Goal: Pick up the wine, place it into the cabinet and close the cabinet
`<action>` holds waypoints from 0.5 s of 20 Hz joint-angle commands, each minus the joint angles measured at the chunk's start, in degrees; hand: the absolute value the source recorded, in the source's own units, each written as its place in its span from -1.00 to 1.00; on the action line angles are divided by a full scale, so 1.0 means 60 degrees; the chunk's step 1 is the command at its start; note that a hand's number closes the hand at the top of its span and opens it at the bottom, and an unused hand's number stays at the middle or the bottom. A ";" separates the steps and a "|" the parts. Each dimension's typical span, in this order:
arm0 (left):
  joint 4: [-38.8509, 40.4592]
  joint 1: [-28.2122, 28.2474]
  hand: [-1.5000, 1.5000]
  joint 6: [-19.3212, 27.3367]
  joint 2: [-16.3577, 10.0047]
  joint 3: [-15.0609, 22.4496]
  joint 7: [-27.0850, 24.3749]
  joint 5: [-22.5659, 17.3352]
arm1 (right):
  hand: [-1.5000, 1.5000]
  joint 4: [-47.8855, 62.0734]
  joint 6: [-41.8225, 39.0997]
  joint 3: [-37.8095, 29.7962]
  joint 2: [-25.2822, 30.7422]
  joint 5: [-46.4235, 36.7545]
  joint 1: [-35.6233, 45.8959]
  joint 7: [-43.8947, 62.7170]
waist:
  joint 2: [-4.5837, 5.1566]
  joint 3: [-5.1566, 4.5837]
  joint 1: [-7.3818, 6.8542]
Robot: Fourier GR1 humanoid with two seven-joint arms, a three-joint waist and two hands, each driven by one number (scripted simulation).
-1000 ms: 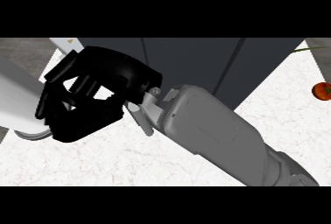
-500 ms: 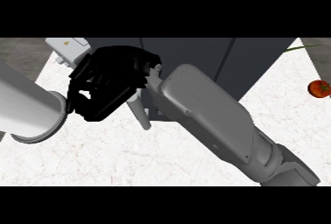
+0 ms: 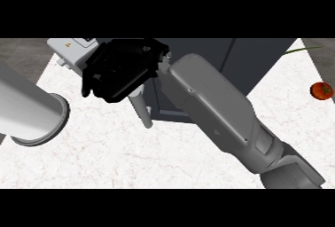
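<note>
Hanging before the cabinet (image 3: 255,57) is the right robot hand (image 3: 121,73); whether it holds wine cannot be told.

Head view: sole camera, steep downward angle.
It is looking down from the robot's head onto the white counter (image 3: 163,164), facing the dark cabinet (image 3: 255,57) at the far edge, and sitting close, the right forearm (image 3: 216,111) filling the middle.

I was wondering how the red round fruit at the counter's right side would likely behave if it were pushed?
The red fruit looks round, so a push would probably set it rolling across the flat counter. It sits close to the counter's right edge, so it might roll off. Its skin looks smooth, so perhaps slippery.
</note>
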State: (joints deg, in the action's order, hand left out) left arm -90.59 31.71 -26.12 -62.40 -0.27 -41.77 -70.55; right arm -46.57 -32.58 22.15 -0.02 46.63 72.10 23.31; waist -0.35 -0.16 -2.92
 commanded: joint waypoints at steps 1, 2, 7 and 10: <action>0.0213 -0.0293 -1.00 -0.0680 0.0017 -0.0281 0.0138 -0.0144 | 1.00 0.1263 -0.0151 -0.0468 0.0003 -0.0006 0.0151 -0.0443 | 0.0157 0.0017 0.0099; 0.0133 -0.0109 -1.00 -0.0610 0.0564 0.0020 -0.0285 0.0521 | 1.00 0.1434 -0.0306 -0.0696 0.0247 -0.0021 0.0112 -0.0533 | 0.0159 0.0012 0.0058; 0.0323 -0.0402 -1.00 -0.0602 0.0208 -0.0523 0.0315 -0.0048 | 1.00 0.1750 -0.0115 -0.1015 0.1050 -0.0514 0.0280 -0.1250 | 0.0210 0.0016 0.0050; 0.0310 -0.0564 -1.00 -0.0335 0.0318 -0.0409 0.0456 0.0136 | 1.00 0.1495 0.0554 -0.1158 0.1355 -0.0888 0.0374 -0.1640 | 0.0208 0.0003 0.0291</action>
State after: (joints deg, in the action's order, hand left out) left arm -89.56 29.48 -27.01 -61.08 -2.64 -38.40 -70.18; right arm -42.53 -36.06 21.02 0.21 43.68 72.56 17.24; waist -1.06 -0.70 -3.11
